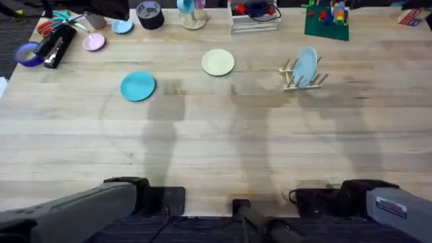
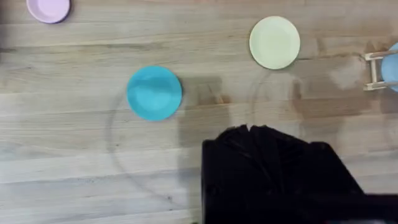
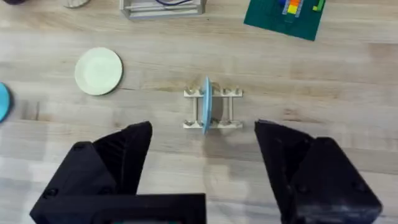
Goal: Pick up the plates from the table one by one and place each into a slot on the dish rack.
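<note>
A turquoise plate lies flat on the table, left of centre. A cream plate lies flat farther back, near the middle. To the right is the small wooden dish rack, with a pale blue plate standing on edge in one slot. Both arms are held well above the table. My left gripper is shut on nothing, well short of the turquoise plate. My right gripper is open and empty, facing the rack from a distance.
Clutter lines the far edge: a black tape roll, a small pink plate, a white wire-frame stand, a green baseplate with bricks, and a blue tape ring.
</note>
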Robot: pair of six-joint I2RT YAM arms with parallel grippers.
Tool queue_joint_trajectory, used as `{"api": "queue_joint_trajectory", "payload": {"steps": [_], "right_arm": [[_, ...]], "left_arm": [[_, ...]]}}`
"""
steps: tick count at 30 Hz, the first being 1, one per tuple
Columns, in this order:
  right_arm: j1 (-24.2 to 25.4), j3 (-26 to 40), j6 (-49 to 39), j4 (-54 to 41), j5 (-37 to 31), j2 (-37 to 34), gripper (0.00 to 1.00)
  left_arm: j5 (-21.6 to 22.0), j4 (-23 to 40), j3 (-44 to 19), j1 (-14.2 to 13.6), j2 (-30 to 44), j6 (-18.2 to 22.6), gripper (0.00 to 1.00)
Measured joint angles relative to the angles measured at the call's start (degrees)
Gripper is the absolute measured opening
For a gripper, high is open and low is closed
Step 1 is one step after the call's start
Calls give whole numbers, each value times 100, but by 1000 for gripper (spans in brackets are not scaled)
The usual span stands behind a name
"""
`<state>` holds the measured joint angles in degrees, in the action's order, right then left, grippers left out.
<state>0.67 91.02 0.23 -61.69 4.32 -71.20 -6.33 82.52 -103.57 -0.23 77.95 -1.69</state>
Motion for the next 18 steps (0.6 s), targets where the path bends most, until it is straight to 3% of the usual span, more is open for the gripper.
{"api": "queue_joint_trajectory", "payload": {"steps": [10,18], "right_arm": [[0,0,2,52,0,0,993],[0,0,2,285,0,0,995]], "left_arm": [[-396,26,0,0,-1,-2,42],[-1326,-192,-44,0,220,0,42]]}}
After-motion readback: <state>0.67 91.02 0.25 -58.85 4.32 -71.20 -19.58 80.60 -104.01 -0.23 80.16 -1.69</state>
